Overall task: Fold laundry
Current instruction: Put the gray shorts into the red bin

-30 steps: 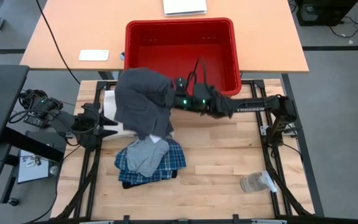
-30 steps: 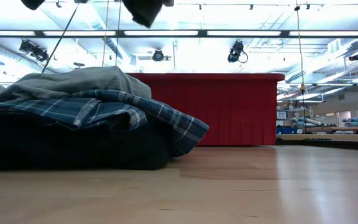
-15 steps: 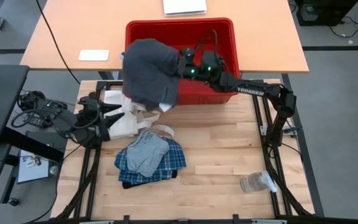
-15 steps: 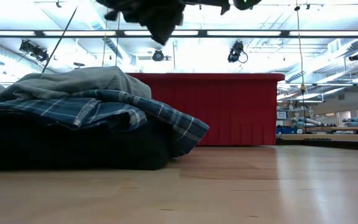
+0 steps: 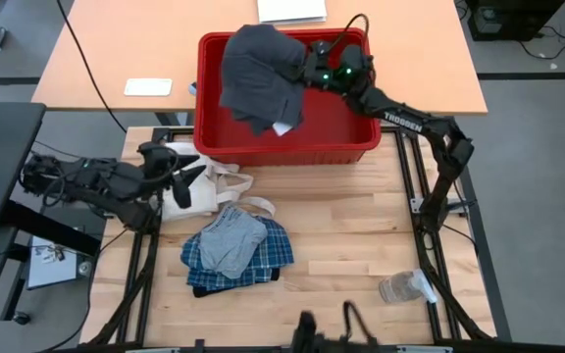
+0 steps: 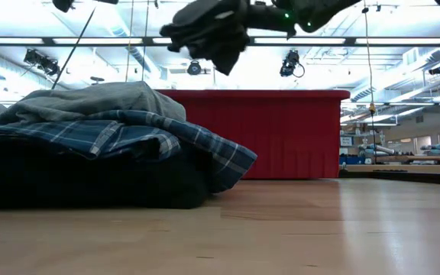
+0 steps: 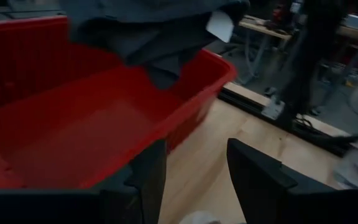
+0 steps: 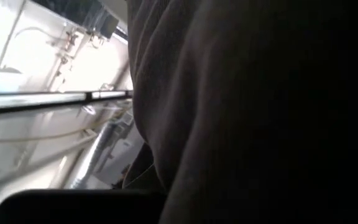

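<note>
Overhead, we see the right pincer clenched on the dark grey garment, which hangs bunched in the air above the red bin at the far edge of the desk; a small white tag shows at its lower edge. From the low view the same garment dangles high above the desk, well clear of everything below it. The left pincer sits near the left edge of the desk with its fingers parted and nothing between them, just beside the cream tote bag with its long straps; through the left wrist camera we look past those spread fingers at the bin, which appears to hold nothing. On the desk's middle lies a stack: the blue-and-white plaid shirt with a lighter grey piece folded on top and something dark under it. A clear plastic bottle rests on the desk's right side, well apart. We judge the task partly done: the clothes on the desk are folded in a stack, and the carried garment is a loose bundle. Left to do, as we read it, is spreading the carried garment out and folding it.
</note>
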Robot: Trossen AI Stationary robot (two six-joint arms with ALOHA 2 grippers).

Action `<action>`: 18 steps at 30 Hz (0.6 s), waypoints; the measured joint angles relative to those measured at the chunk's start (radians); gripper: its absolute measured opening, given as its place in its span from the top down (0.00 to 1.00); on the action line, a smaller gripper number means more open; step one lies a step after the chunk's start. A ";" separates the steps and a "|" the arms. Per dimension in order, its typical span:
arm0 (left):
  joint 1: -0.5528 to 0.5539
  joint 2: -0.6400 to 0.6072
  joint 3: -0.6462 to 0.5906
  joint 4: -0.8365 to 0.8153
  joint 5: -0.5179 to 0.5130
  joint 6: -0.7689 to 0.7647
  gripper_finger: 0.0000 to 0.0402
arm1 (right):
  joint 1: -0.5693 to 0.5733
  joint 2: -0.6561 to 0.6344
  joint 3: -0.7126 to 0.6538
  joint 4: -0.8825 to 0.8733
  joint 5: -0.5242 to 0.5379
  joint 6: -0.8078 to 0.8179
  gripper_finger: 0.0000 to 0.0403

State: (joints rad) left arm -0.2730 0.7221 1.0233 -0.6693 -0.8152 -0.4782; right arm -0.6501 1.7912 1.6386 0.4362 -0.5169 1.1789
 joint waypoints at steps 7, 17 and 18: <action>0.107 0.032 0.000 0.093 0.033 0.057 0.57 | -0.135 0.017 0.000 -0.129 -0.119 -0.110 0.79; 0.166 0.134 0.000 0.278 0.164 0.165 0.57 | -0.204 0.195 0.000 0.016 -0.264 -0.044 0.79; 0.166 0.145 0.000 0.290 0.167 0.166 0.57 | -0.204 0.222 0.000 0.061 -0.271 -0.015 0.79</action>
State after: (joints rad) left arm -0.1074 0.8668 1.0233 -0.3795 -0.6485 -0.3123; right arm -0.8539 2.0128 1.6382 0.4975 -0.7875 1.1643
